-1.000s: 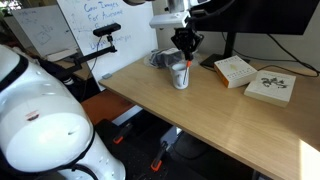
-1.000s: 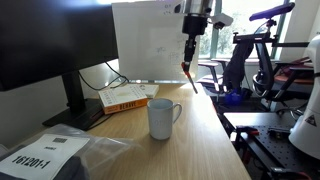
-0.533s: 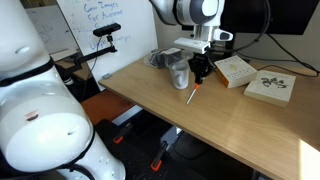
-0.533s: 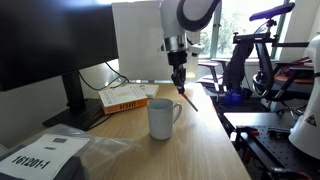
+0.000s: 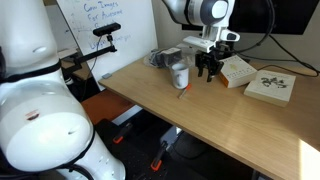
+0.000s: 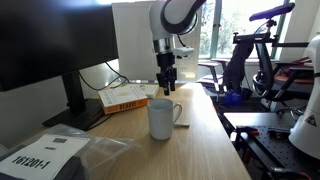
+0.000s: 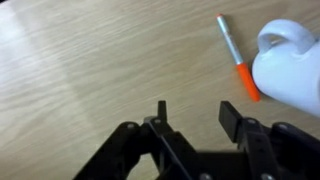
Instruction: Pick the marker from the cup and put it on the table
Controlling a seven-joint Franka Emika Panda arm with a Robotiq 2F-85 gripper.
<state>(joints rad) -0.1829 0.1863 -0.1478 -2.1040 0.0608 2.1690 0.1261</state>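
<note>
Gripper is seen with jaws spread apart and nothing between them, only bare table wood is visible in the gap in the wrist view. Marker is found out of the cup, lying flat on the table, ahead of the fingertips and off to the side of the right-hand finger in the wrist view. Its orange capped end is pointed toward the gripper and is just beside the cup wall; contact with the cup cannot be told. The white cup is seen upright on the same side of the gripper as the marker, cut by the frame edge, handle turned away from the gripper. In an exterior view the gripper is held low over the table, pointed down, between the cup and a book, near both. The marker shows as a small red mark on the table just beside the cup. A second book lies beyond the first, well apart from the gripper
</note>
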